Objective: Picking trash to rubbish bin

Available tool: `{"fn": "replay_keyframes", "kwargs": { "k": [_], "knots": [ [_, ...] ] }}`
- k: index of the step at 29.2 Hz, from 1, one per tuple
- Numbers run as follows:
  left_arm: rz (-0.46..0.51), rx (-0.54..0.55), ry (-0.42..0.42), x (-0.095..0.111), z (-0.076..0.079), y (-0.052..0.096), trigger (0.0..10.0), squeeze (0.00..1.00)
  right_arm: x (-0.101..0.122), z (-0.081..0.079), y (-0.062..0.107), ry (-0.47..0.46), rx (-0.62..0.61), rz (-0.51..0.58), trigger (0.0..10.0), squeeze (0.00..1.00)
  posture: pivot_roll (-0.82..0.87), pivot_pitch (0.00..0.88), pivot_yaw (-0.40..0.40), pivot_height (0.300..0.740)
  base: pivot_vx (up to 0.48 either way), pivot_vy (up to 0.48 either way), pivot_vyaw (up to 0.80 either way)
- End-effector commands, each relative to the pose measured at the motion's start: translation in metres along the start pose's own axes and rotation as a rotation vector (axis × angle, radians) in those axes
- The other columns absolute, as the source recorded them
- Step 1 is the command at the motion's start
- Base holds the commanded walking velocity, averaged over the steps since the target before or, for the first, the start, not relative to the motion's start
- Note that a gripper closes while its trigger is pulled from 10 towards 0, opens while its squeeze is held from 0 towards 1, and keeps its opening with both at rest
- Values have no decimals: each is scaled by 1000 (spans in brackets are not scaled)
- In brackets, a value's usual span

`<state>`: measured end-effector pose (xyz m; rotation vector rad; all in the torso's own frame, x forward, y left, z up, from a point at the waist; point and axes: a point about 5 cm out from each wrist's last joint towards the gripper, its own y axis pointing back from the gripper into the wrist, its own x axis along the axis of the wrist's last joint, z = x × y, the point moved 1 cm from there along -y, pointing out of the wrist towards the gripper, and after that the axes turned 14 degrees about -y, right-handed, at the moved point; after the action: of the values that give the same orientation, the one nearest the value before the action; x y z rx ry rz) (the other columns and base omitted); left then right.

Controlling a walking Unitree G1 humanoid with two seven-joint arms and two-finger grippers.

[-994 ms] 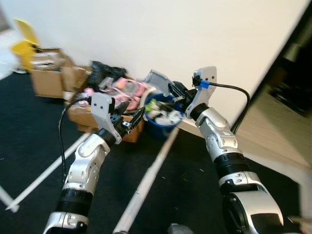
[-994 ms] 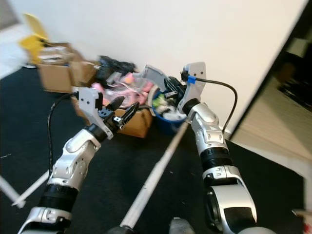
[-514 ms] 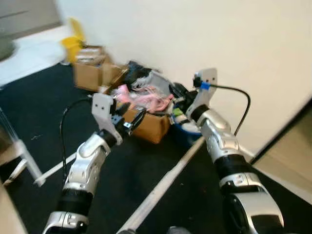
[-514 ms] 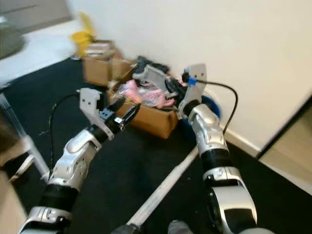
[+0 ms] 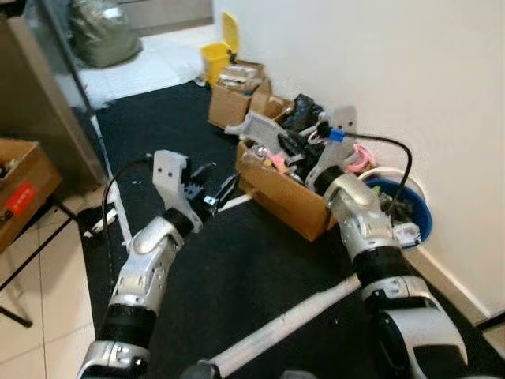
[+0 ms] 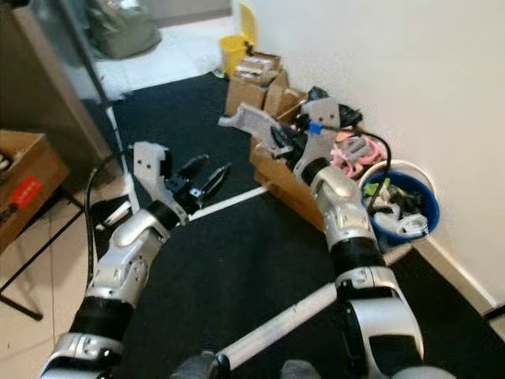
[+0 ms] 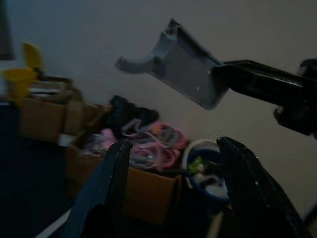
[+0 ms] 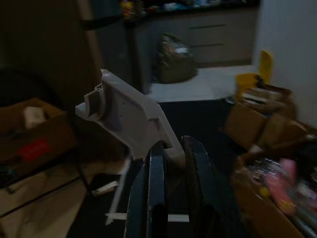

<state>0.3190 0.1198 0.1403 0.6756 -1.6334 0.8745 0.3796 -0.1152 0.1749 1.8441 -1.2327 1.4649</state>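
My right gripper (image 5: 289, 148) is shut on a grey plastic piece (image 5: 256, 129), held in the air in front of a cardboard box (image 5: 286, 199) full of pink and black clutter. The right wrist view has the grey piece (image 8: 126, 115) sticking out past the closed fingers (image 8: 156, 163). A blue rubbish bin (image 6: 392, 234) with a white rim stands by the wall, right of that box, with trash inside. My left gripper (image 5: 216, 180) is open and holds nothing, hovering over the black floor left of the box. In the left wrist view, the open left gripper (image 7: 174, 143) faces the grey piece (image 7: 178, 69).
More cardboard boxes (image 5: 235, 101) and a yellow bin (image 5: 215, 55) line the wall farther back. A white pole (image 5: 290, 324) lies across the black mat. At left stand a dark cabinet, a box with a red label (image 5: 19, 188) and a dark bag (image 5: 102, 35).
The camera has swung, so the boxes and bin now sit to the right and the room opens at left. Both arms hold the same pose; the grey piece stays gripped.
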Motion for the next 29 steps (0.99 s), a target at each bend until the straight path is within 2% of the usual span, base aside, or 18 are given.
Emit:
{"fn": "replay_keyframes", "kwargs": {
  "k": [1, 18, 21, 29],
  "knots": [
    [-11, -4, -9, -2, 0, 2, 10000, 0, -1, 0, 0, 0, 2, -2, 10000, 0, -68, 0, -40, 740, 0, 0, 775],
    [-12, 2, -13, -1, -1, 2, 10000, 0, 0, 0, 0, -12, 2, 0, 10000, 0, -66, 0, -40, 740, 0, 0, 776],
    [-6, -2, -8, 0, -1, 2, 10000, 0, 1, 1, 0, -50, -8, 12, 10000, 0, -66, 0, -40, 740, 330, 0, 0],
    [-3, -6, -8, 0, -1, 2, 10000, 0, 1, 2, 0, -51, -2, 2, 10000, 0, -66, 0, -40, 740, 472, 0, 0]
  ]
}}
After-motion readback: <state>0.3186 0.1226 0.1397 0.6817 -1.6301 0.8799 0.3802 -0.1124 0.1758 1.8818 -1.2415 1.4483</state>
